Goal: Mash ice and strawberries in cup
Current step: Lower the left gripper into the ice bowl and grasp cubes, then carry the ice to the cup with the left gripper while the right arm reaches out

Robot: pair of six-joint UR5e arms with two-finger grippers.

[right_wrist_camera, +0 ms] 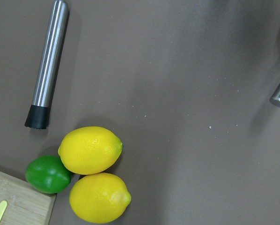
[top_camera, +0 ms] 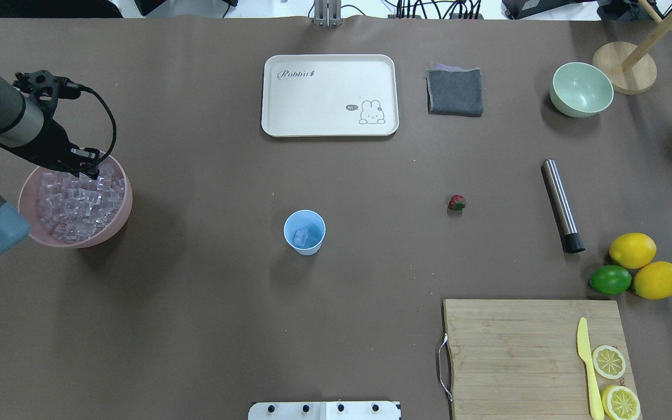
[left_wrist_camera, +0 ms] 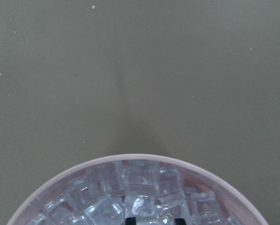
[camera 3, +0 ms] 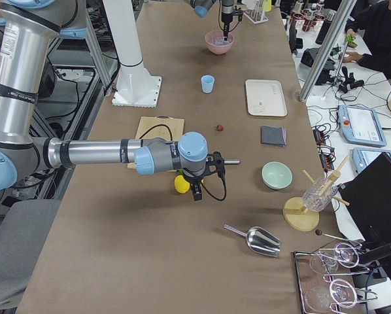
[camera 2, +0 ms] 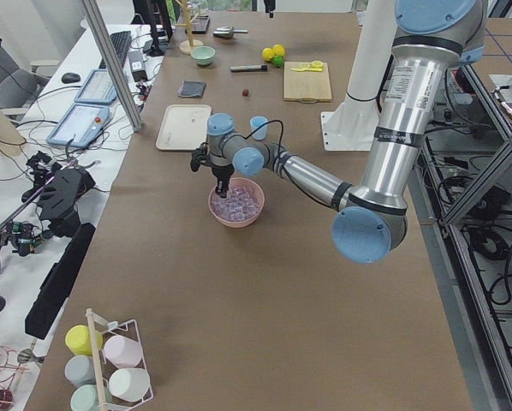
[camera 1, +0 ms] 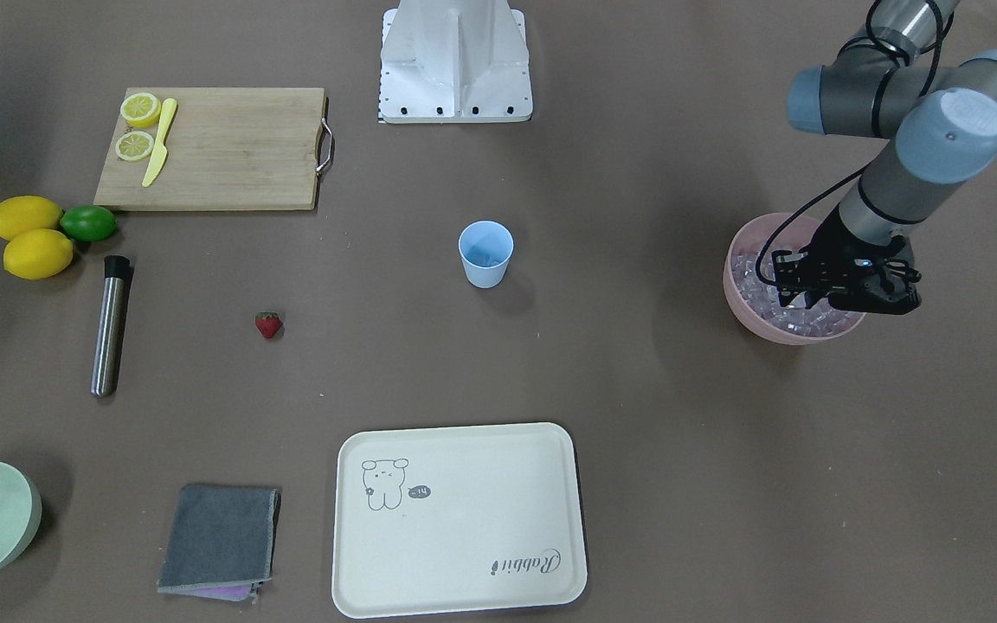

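Near the counter's right end, the right jaws hang above two lemons (right_wrist_camera: 91, 150) and a lime (right_wrist_camera: 47, 174); I cannot tell whether they are released or clenched. Mid-counter stands the cup (top_camera: 304, 232), upright, with ice (top_camera: 303, 236) inside. Slightly farther and to its right, the strawberry (top_camera: 457, 202) lies alone. At the left end, the left jaws dip into the ice-filled pink bowl (top_camera: 128, 201); their grip cannot be told.

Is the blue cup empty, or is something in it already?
Not empty: ice sits in the upright cup; the strawberry lies outside it.
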